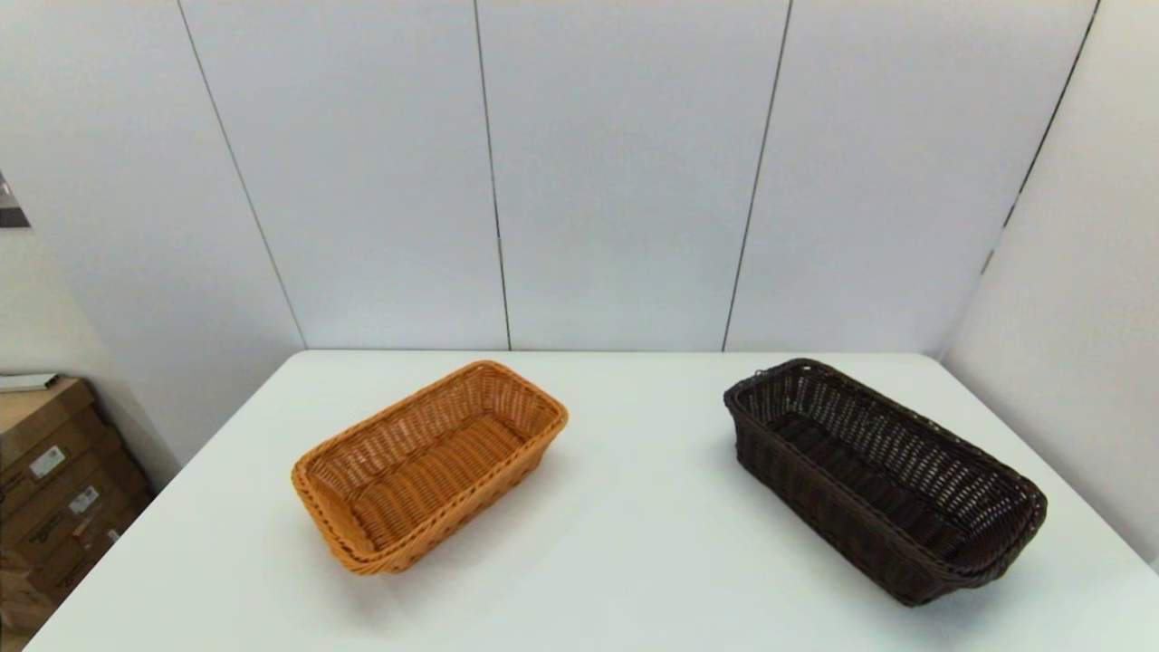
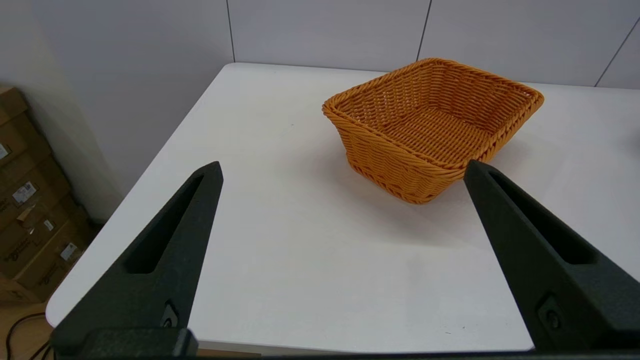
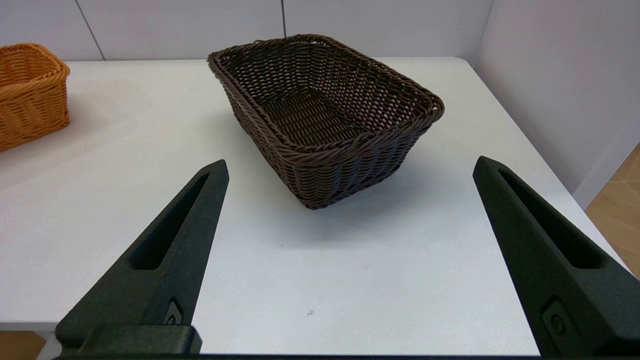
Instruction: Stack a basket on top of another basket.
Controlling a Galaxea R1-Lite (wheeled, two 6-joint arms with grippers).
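Note:
The dark brown basket [image 1: 883, 475] rests on the right half of the white table [image 1: 625, 543], empty, and fills the middle of the right wrist view [image 3: 325, 115]. The orange-tan basket [image 1: 430, 462] sits on the left half, also empty, and appears in the left wrist view [image 2: 432, 125]. My right gripper [image 3: 350, 167] is open, held back from the dark basket near the table's front edge. My left gripper [image 2: 342, 167] is open too, short of the orange-tan basket. Neither arm shows in the head view.
Cardboard boxes [image 1: 54, 480] are stacked on the floor left of the table. White wall panels [image 1: 625, 172] close off the back and right side. The orange-tan basket's end [image 3: 30, 92] also shows in the right wrist view.

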